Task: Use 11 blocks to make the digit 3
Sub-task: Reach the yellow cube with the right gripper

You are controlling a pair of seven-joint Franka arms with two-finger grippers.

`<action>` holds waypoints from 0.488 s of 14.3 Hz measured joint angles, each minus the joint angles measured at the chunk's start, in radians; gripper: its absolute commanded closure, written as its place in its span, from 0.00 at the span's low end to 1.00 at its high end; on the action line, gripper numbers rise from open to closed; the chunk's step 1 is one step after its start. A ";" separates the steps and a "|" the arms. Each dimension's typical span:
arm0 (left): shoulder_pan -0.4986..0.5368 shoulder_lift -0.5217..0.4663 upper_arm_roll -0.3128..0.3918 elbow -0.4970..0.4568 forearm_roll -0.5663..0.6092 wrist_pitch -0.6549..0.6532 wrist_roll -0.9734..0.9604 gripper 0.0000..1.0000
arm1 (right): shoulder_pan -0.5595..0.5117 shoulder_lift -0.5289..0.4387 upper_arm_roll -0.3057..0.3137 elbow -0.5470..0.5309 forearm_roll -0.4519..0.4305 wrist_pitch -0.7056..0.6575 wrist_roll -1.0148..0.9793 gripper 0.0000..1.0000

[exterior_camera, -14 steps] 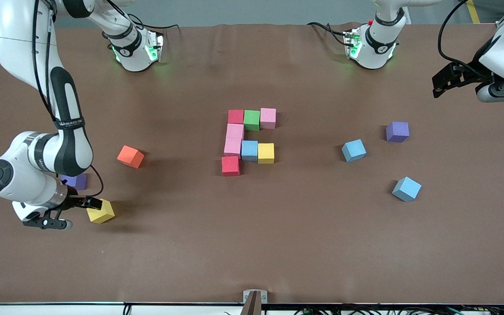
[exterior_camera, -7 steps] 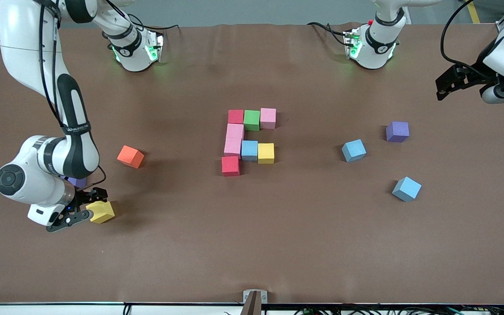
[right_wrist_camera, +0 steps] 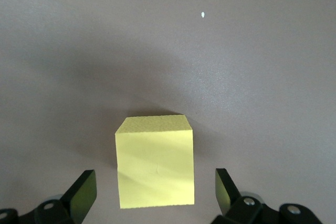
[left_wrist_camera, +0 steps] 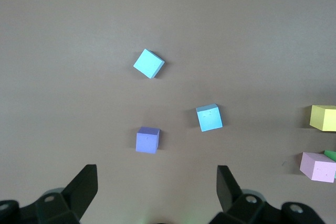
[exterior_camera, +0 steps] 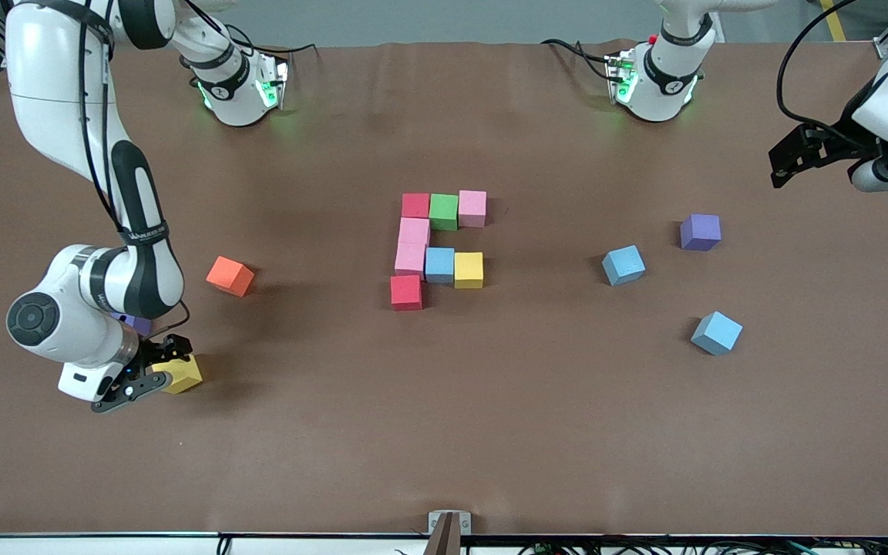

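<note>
Landmark: the green block (exterior_camera: 444,211), sitting in the top row of the unfinished figure at mid-table.

- Figure, eight blocks touching: a red block (exterior_camera: 415,205) is sitting beside the green one toward the right arm's end, a pink block (exterior_camera: 472,208) beside it toward the left arm's end. Two pink blocks (exterior_camera: 412,245) are running from the red one toward the front camera; a blue block (exterior_camera: 439,264) and a yellow block (exterior_camera: 469,270) are forming the middle row; a second red block (exterior_camera: 406,292) is lying nearest the camera.
- Loose yellow block (exterior_camera: 180,374): lying well away from the green block, toward the right arm's end and nearer the camera.
- Right gripper (exterior_camera: 153,368): hanging low at that yellow block, fingers spread wide and still above the block (right_wrist_camera: 155,161).
- Two loose blue blocks (exterior_camera: 623,264) (exterior_camera: 717,332): lying well away from the green block toward the left arm's end, both nearer the camera.
- Purple cubes: one (exterior_camera: 700,231) lying toward the left arm's end, another (exterior_camera: 136,322) mostly hidden under the right arm.
- Orange cube (exterior_camera: 230,275): lying between the green block and the right gripper.
- Left gripper (exterior_camera: 791,154): waiting high over the left arm's end of the table, fingers apart, holding nothing.
</note>
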 measured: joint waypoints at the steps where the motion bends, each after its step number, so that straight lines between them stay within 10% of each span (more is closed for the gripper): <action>1: 0.000 0.004 0.000 0.000 0.000 0.002 0.000 0.00 | 0.000 0.004 0.000 0.000 0.000 0.003 0.000 0.00; 7: 0.004 0.015 0.003 0.001 0.000 0.006 0.000 0.00 | 0.000 0.024 0.000 0.000 0.000 0.005 0.000 0.08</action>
